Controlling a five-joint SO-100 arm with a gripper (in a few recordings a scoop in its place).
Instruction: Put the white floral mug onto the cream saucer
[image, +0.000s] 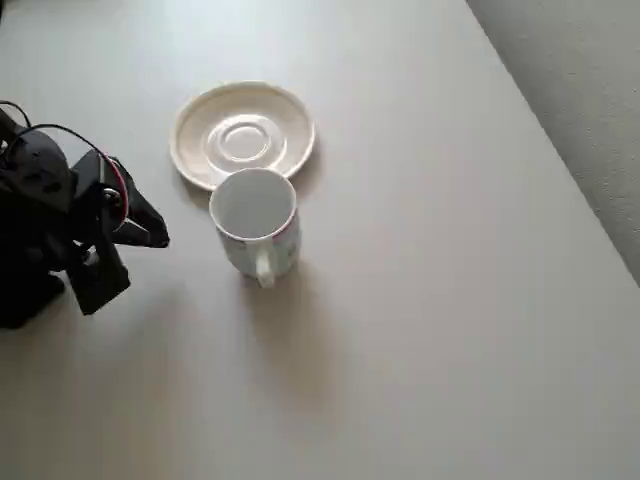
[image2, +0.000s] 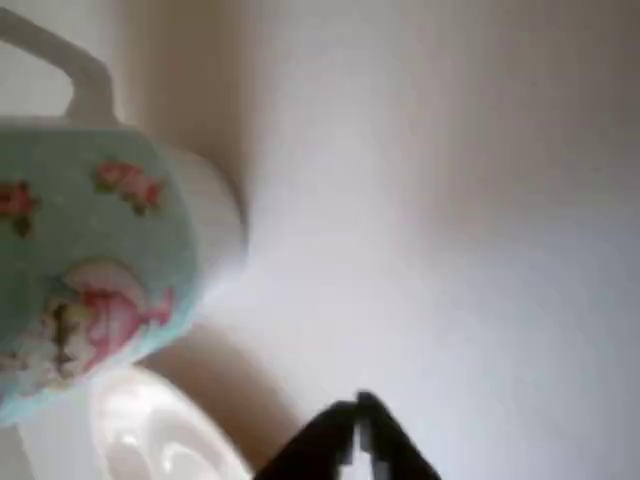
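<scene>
In the overhead view the gripper (image: 150, 232) sits at the left of the table (image: 450, 300), its black tip aimed to the right toward the mug (image: 256, 222). The mug stands upright on the table a short way to the right of the tip, apart from it, with its handle pointing toward the bottom of the picture. Just beyond the mug, up and to the right of the gripper, lies the saucer (image: 243, 135); the mug's rim overlaps the saucer's near edge in this view, though I cannot tell whether the two touch. Further right the table runs bare to its edge.

In the wrist view the mug (image2: 95, 260) fills the left side, its flower prints facing the camera, with the saucer (image2: 150, 440) at the lower left and the dark fingertips (image2: 350, 440) at the bottom centre. The fingers look close together with nothing between them, but the picture is too blurred and cropped to say for certain how they stand.

The step in hand appears to be the approach for a grasp. To do it well, the fingers would need to spread before closing in, then take the mug by its wall or rim on the side away from the handle, keeping it level, lifting clear of the saucer's raised rim and setting it into the centre well.

No brand, label or writing can be read on anything here.
</scene>
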